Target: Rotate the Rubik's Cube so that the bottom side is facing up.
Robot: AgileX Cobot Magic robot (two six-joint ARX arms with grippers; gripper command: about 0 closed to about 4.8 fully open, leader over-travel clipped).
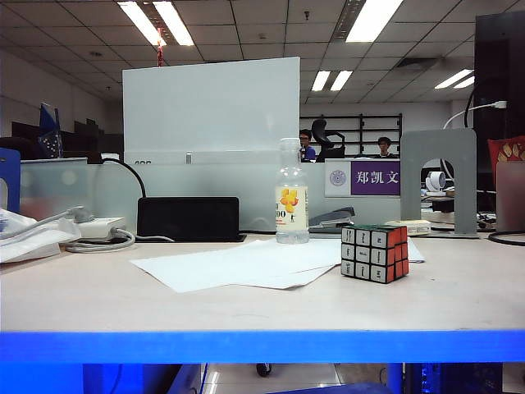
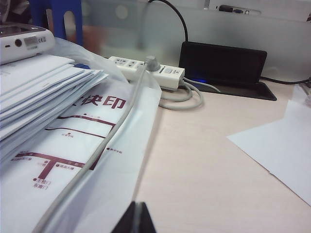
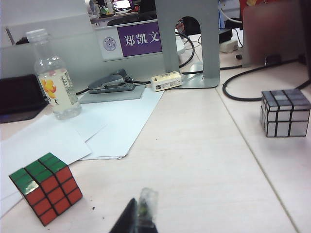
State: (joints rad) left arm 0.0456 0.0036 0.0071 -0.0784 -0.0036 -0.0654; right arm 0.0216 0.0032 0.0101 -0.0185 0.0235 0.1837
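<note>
The table (image 1: 74, 300) fills the lower half of the exterior view, pale and mostly bare in front. White paper sheets (image 1: 238, 264) lie across its middle, and a clear bottle (image 1: 291, 201) stands upright behind them, just above centre. The cube (image 1: 375, 253) sits right of centre on the tabletop, just beside the sheets' right edge and well apart from the bottle; it shows a white face and a red-orange face here, and green on top in the right wrist view.

Neither arm shows in the exterior view. The left gripper (image 2: 135, 219) appears only as dark tips at the bottom centre of its wrist view, pressed together with no gap, clenched on nothing, over bare table beside a stack of papers in a plastic bag (image 2: 63, 145). The right gripper (image 3: 137, 217) shows at the bottom centre of its view, its tips close together, clenched shut. The cube (image 3: 46, 188) lies at lower left there, near the tips but not touched. A second, silvery cube (image 3: 285, 112) sits at the right edge, well apart.

The cube looks light and rigid, with smooth stickered faces that may slip. Its layers can twist, so a hold on two opposite side faces, centred, seems safest for turning it over.
</note>
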